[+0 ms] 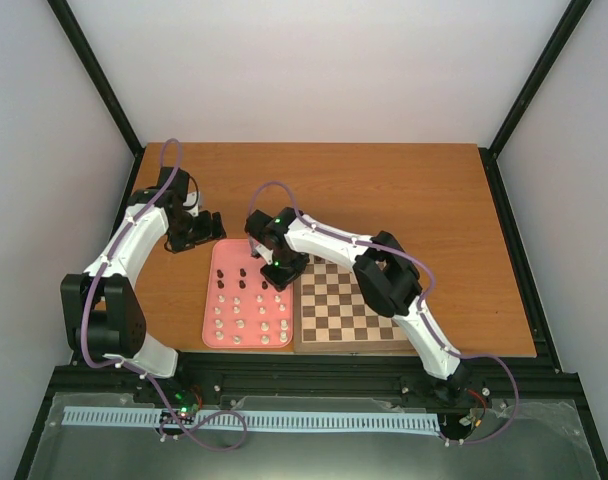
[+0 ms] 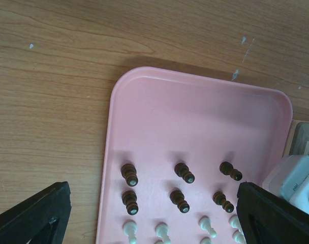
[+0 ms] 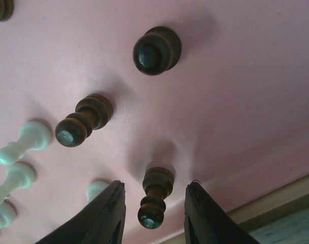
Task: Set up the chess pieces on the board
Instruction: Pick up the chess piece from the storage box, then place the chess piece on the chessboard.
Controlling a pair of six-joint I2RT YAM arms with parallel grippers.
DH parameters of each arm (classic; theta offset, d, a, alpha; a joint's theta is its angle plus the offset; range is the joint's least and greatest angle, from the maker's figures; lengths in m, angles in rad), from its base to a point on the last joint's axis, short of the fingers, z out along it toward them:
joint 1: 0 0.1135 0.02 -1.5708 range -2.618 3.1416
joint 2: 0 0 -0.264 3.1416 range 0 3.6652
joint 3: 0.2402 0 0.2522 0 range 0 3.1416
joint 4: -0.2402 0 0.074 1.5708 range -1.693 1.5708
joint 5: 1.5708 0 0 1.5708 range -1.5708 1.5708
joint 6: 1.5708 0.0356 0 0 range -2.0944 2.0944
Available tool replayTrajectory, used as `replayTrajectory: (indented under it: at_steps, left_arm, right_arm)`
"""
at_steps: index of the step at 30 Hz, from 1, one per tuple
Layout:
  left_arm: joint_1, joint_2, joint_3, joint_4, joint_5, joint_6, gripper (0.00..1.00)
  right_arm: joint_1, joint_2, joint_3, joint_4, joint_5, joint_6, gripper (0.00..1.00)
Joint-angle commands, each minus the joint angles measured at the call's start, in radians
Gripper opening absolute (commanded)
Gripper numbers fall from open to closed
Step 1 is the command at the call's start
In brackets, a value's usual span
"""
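The chessboard lies right of the pink tray. Dark brown pegs and cream-white pegs stand upright in rows on the tray. My right gripper is low over the tray's right side, open, its fingers either side of one dark brown peg without touching it. Other dark pegs and white pegs stand close by. My left gripper is open and empty over the table beyond the tray's far left corner; its view shows the dark pegs on the tray.
The wooden table extends behind and right of the board. The right wrist's white camera housing shows at the right edge of the left wrist view. A black metal frame borders the near edge.
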Motion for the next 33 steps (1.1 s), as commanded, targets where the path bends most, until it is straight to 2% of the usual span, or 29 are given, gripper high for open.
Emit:
replayTrajectory:
  at_steps: [1,4,12,17,21,33]
  left_arm:
    - [-0.001,-0.018,0.007,0.009,0.008,0.012,1.0]
    - [-0.001,-0.011,0.012,0.009,0.008,0.012,1.0]
    - [-0.001,-0.012,0.016,0.005,0.004,0.013,1.0]
    - [-0.002,-0.012,0.015,0.003,0.002,0.014,1.0]
    - [-0.002,-0.008,0.018,0.003,-0.002,0.014,1.0]
    - [-0.002,0.018,0.023,0.005,-0.002,0.016,1.0]
  right_arm:
    - [-0.001,0.017,0.011,-0.017,0.012,-0.006,0.29]
    - [-0.003,0.024,0.025,-0.026,0.019,-0.008,0.18]
    - [-0.011,-0.025,0.027,-0.019,0.067,-0.009,0.03]
    - [-0.035,-0.148,0.006,-0.002,0.086,0.015,0.03]
    - [-0.083,-0.287,-0.084,-0.003,0.097,0.052,0.03]
    - [-0.32,-0.622,-0.541,0.014,0.127,0.097,0.03]
